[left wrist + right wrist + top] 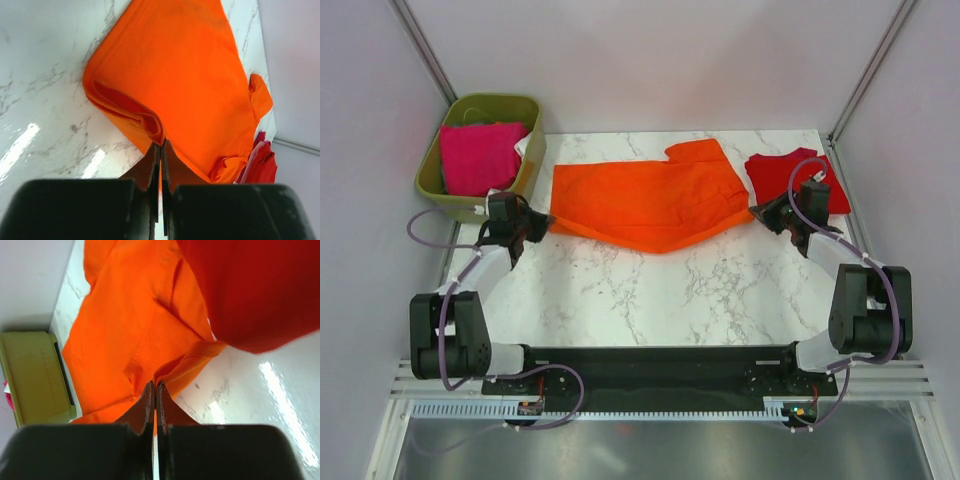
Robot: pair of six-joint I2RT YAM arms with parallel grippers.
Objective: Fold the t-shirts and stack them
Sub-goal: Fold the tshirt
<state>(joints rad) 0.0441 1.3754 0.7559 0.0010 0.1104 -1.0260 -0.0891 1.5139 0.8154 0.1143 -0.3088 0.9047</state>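
Looks like mid-fold on the orange t-shirt [650, 205], which lies along the table's [650, 300] far edge. The left gripper [161, 146] and right gripper [155, 385] each pinch one end tight. The next move probably needs both lifting together, keeping the cloth taut.

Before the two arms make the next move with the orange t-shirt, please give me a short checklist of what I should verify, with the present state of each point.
1. Grip of the left hand on one end of the orange cloth t-shirt: ok, shut on it.
2. Grip of the right hand on the other end: ok, shut on it.
3. Orange t-shirt separate from the red cloth t-shirt: cannot tell; they lie very close.
4. Bare white marble table in front of the orange t-shirt: ok.
5. Magenta pink t-shirt inside the olive-green plastic bin, out of the way: ok.
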